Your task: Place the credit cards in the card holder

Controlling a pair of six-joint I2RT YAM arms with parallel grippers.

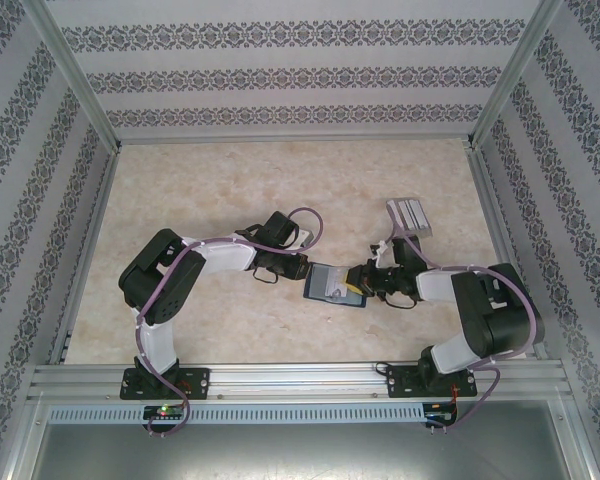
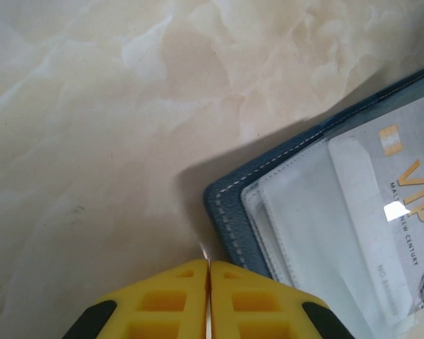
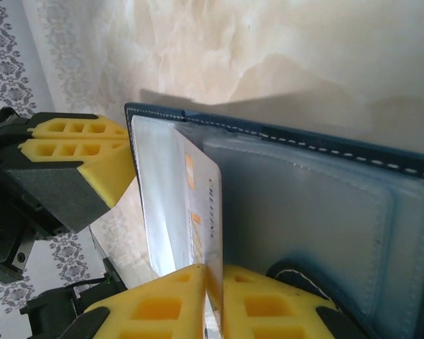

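The navy card holder [image 1: 330, 283] lies open on the marble table between both grippers, its clear pockets facing up. My right gripper [image 3: 213, 272] is shut on a silver credit card [image 3: 201, 198] with gold VIP lettering. The far part of that card [image 2: 403, 212] sits under a clear pocket of the card holder [image 3: 304, 205]. My left gripper [image 2: 209, 265] is shut, with its fingertips at the left edge of the card holder [image 2: 230, 205], close to a corner; whether it pinches anything is unclear. From the right wrist, the left gripper [image 3: 124, 145] appears beside the pocket's edge.
A clear slotted rack [image 1: 408, 216] stands behind the right arm. Patterned walls and aluminium rails enclose the table on three sides. The bare marble surface [image 1: 230, 180] stretches to the back and left.
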